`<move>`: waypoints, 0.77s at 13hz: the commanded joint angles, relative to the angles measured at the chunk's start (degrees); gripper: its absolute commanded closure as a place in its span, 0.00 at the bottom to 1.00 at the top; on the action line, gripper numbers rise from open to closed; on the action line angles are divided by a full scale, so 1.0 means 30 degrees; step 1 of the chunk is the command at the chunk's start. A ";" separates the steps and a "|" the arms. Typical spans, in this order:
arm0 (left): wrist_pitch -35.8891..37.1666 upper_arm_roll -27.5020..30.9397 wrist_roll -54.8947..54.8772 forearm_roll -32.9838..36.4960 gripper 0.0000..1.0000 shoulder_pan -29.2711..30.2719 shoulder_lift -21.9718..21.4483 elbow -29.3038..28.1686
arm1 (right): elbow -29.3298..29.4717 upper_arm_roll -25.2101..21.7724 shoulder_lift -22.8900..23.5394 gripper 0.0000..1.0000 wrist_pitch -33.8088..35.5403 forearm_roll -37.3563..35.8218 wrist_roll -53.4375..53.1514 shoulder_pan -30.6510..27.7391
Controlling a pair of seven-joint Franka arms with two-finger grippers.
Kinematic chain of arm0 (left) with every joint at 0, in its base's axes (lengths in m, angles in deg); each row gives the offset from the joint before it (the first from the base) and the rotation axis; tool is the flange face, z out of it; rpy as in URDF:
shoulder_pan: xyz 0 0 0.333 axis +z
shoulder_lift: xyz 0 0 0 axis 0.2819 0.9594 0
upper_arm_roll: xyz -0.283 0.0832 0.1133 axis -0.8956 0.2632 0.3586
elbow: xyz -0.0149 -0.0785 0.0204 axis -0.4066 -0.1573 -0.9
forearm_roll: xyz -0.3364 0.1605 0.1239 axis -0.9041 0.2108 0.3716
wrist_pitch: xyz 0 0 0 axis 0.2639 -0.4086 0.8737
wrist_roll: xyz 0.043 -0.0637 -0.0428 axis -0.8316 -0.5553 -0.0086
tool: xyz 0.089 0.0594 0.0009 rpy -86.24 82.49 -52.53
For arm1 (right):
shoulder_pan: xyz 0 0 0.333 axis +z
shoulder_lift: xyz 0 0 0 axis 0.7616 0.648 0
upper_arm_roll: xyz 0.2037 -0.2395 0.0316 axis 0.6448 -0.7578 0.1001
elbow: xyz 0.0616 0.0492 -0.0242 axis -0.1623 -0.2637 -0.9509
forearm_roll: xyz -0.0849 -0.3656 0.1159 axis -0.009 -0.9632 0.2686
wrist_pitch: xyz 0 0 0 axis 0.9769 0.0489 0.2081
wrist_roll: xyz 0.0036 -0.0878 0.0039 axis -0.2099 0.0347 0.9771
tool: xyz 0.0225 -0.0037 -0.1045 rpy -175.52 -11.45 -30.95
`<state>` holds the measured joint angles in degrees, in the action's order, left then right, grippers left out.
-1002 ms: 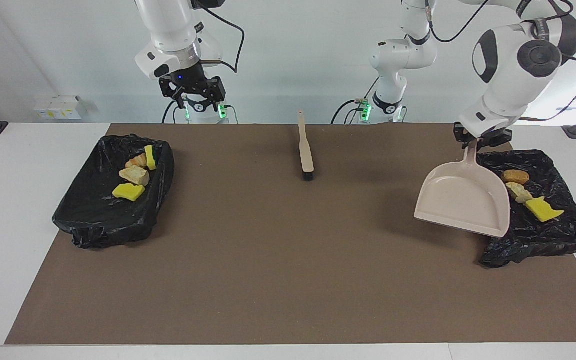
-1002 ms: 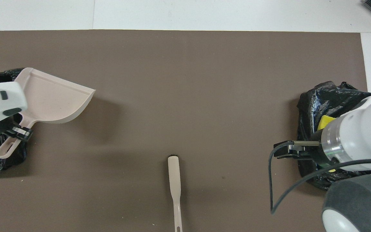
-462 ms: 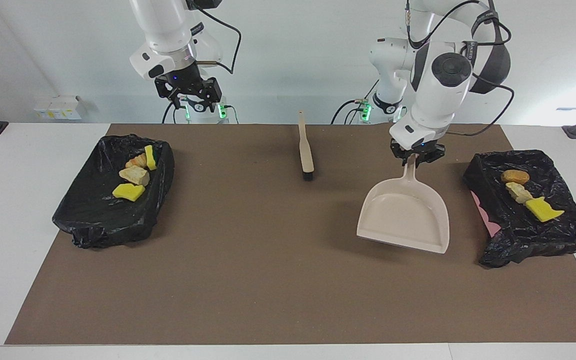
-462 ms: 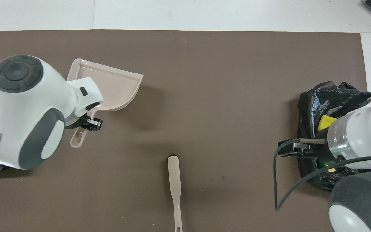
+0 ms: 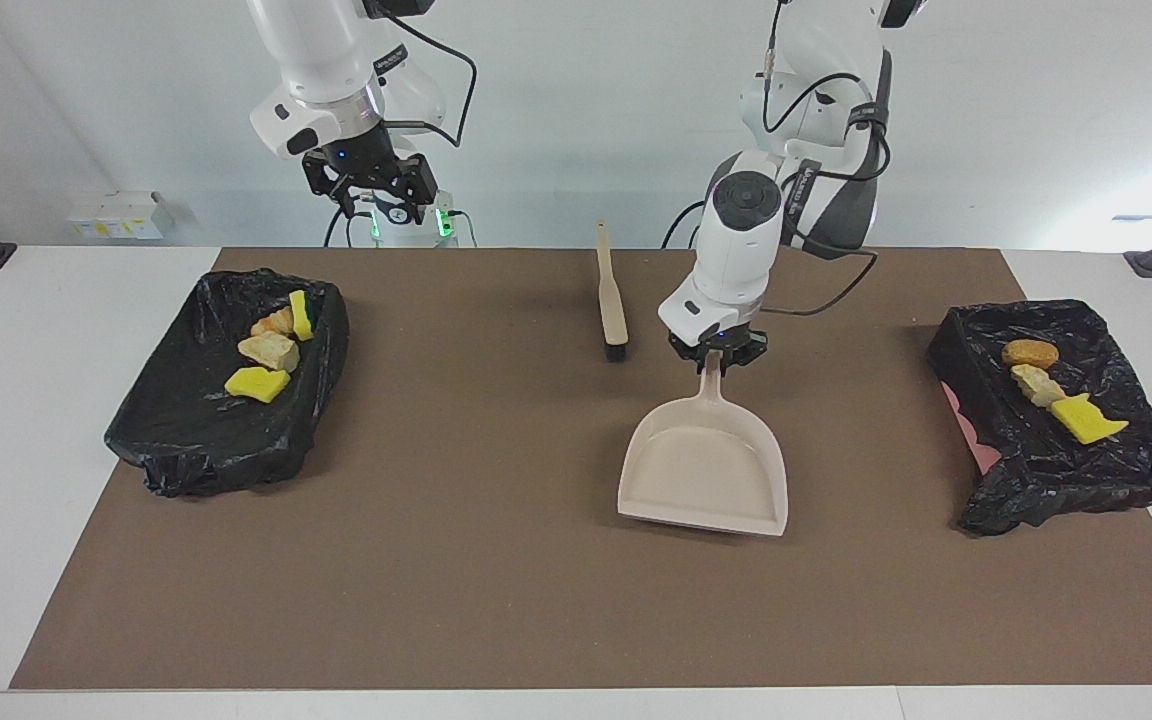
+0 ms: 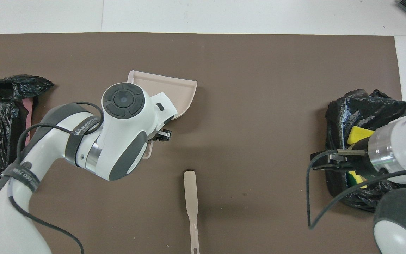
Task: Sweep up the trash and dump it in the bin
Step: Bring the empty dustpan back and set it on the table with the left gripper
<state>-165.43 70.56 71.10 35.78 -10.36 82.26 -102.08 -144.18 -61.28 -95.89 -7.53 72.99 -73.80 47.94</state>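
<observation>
four scraps (image 5: 271, 352), yellow sponge and beige lumps, lie in the black-lined bin (image 5: 186, 440) at the right arm's end; three more scraps (image 5: 1046, 385) in the other bin (image 5: 1086, 480).

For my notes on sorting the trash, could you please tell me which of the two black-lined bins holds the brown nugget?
The bin at the left arm's end holds the brown nugget; the other bin has none.

Left gripper (image 5: 713, 358): lowered over mat centre, clamped on dustpan (image 5: 706, 470) handle. Right gripper (image 5: 373, 190): raised, fingers apart, waiting.
</observation>
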 commanded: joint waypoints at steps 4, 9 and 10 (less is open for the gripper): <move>-0.1904 0.0381 0.2006 -0.0576 1.00 -0.1394 0.1430 0.0353 | 0.1235 -0.1371 0.0713 0.00 0.0199 -0.1874 0.2202 0.1140; -0.2814 0.0381 0.3247 -0.0488 0.63 -0.1546 0.1639 0.0149 | 0.1650 -0.2135 0.1009 0.00 0.0142 -0.2085 0.2202 0.1408; -0.2874 0.0381 0.3419 -0.0459 0.02 -0.1516 0.1755 0.0148 | 0.1650 -0.2135 0.1008 0.00 0.0141 -0.2055 0.2173 0.1407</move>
<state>-173.02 70.71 80.51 34.76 -14.37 87.16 -101.97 -140.52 -67.53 -93.63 -7.55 67.43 -68.34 52.26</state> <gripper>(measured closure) 0.634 0.000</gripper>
